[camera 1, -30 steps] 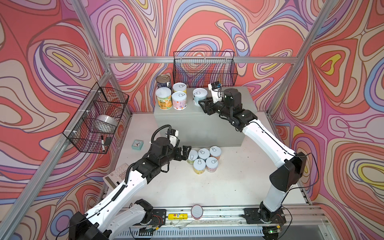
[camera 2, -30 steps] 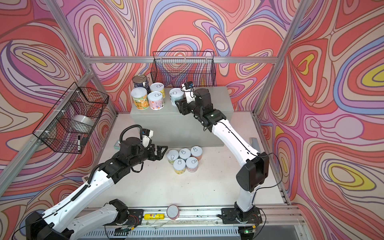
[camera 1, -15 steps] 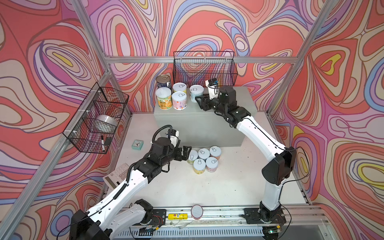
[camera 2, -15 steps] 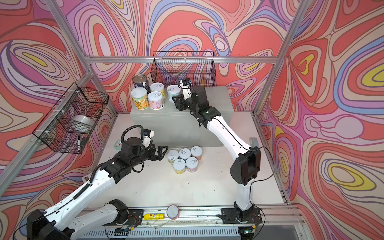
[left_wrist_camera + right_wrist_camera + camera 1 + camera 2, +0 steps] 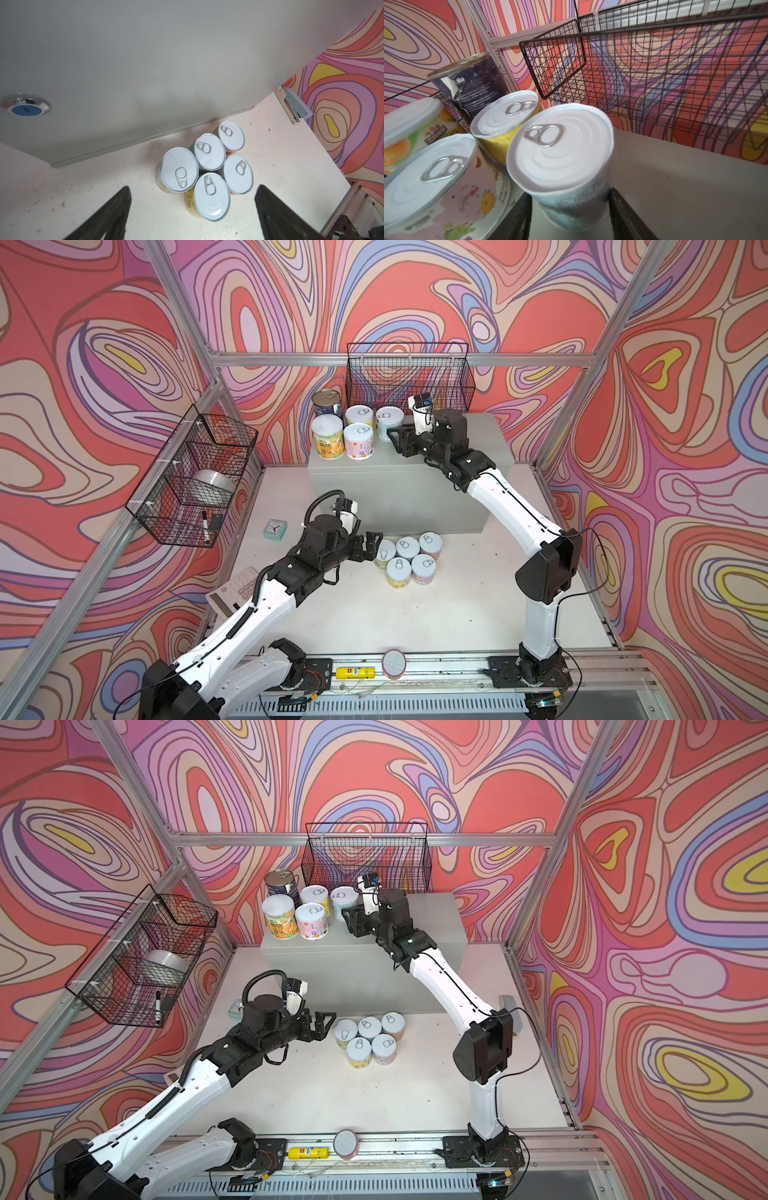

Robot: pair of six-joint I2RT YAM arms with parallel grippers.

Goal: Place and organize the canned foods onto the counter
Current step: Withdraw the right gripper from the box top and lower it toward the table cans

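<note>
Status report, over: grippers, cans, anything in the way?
Left gripper open, facing five cans on the table. Right gripper shut on pale blue can at the counter, beside four placed cans. Wire basket close behind.

White arm links (image 5: pixel 257 610), black joints (image 5: pixel 544 568), looping black cables (image 5: pixel 320 499), black triangular end effectors (image 5: pixel 374 546) (image 5: pixel 394 440)

Pale-blue can (image 5: pixel 562 166) label blurred; calculator (image 5: pixel 230 593) half hidden.

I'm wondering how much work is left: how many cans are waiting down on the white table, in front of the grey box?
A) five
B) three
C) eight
A: five short cans stand clustered on the table, right in front of the grey counter.
</note>
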